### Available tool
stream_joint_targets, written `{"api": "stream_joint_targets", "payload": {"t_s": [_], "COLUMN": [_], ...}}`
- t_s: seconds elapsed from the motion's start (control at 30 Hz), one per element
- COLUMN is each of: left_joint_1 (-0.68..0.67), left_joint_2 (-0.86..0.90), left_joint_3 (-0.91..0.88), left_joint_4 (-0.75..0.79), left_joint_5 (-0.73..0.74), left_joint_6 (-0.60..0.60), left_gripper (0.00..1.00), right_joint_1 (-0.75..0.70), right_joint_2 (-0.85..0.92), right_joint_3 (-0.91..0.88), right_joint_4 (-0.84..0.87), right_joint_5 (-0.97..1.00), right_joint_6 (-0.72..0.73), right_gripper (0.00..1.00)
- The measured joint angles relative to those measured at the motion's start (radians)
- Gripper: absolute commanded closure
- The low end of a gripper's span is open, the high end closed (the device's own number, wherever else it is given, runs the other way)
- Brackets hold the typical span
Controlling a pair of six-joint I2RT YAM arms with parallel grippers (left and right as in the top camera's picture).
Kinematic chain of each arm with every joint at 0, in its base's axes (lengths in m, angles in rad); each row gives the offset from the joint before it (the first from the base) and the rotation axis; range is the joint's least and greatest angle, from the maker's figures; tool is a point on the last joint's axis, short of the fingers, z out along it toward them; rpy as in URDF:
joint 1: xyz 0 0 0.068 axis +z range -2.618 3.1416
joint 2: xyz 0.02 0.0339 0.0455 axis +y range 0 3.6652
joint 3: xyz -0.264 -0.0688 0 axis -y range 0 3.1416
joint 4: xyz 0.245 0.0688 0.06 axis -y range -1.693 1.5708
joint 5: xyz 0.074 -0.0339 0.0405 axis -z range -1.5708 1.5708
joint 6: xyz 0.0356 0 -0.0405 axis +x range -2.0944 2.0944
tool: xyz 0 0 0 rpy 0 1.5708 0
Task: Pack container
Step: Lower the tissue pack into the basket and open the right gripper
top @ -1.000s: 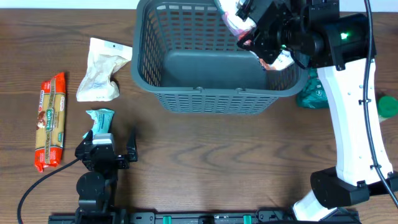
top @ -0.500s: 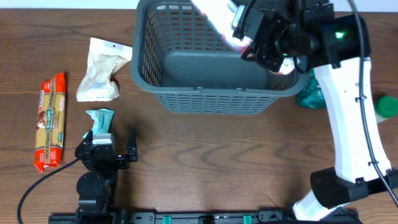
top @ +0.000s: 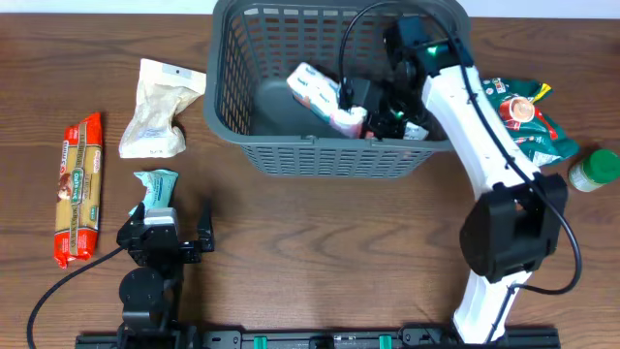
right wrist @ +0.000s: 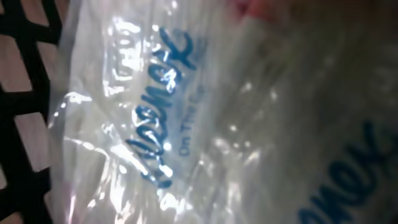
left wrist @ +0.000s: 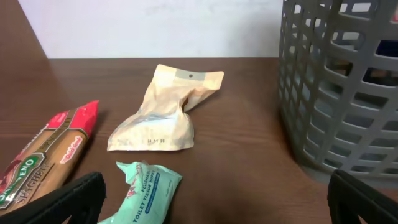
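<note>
The container, a dark grey lattice basket, stands at the back centre of the table. My right gripper reaches down inside it, shut on a white tissue packet that lies tilted over the basket floor. In the right wrist view this clear-wrapped tissue packet with blue lettering fills the frame and hides the fingers; the basket's lattice shows at the left. My left gripper rests open near the front left, with nothing between its fingers. The container's wall stands to its right.
A mint toilet-wipes packet lies just ahead of the left fingers. Behind it is a beige pouch, and to its left a red spaghetti packet. A green snack bag and a green-capped jar lie right of the basket.
My right arm has dropped from above the basket's far right rim down into the basket, carrying the tissue packet. The green bag is now uncovered. The left arm has not moved.
</note>
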Motion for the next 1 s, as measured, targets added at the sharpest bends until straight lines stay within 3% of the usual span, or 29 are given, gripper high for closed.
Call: {"api": "stream_joint_targets", "payload": {"t_s": [0.67, 0.7, 0.77, 0.83, 1.0], "left_joint_1": [0.000, 0.000, 0.000, 0.000, 0.000], "left_joint_2": [0.000, 0.000, 0.000, 0.000, 0.000], "left_joint_3": [0.000, 0.000, 0.000, 0.000, 0.000], "left_joint_4": [0.000, 0.000, 0.000, 0.000, 0.000], "left_joint_5": [0.000, 0.000, 0.000, 0.000, 0.000], "left_joint_6": [0.000, 0.000, 0.000, 0.000, 0.000], "left_gripper": [0.01, 0.01, 0.01, 0.01, 0.01], "right_joint_1": [0.000, 0.000, 0.000, 0.000, 0.000], "right_joint_2": [0.000, 0.000, 0.000, 0.000, 0.000], "right_joint_3": [-0.003, -0.003, -0.003, -0.003, -0.003], "right_joint_4": [-0.009, -0.009, -0.010, -0.010, -0.008], "right_joint_5": [-0.066, -0.066, -0.068, -0.071, -0.081], "right_joint_6": [-0.040, -0.042, -0.043, -0.048, -0.056], "right_gripper": [0.98, 0.90, 0.37, 0.32, 0.32]}}
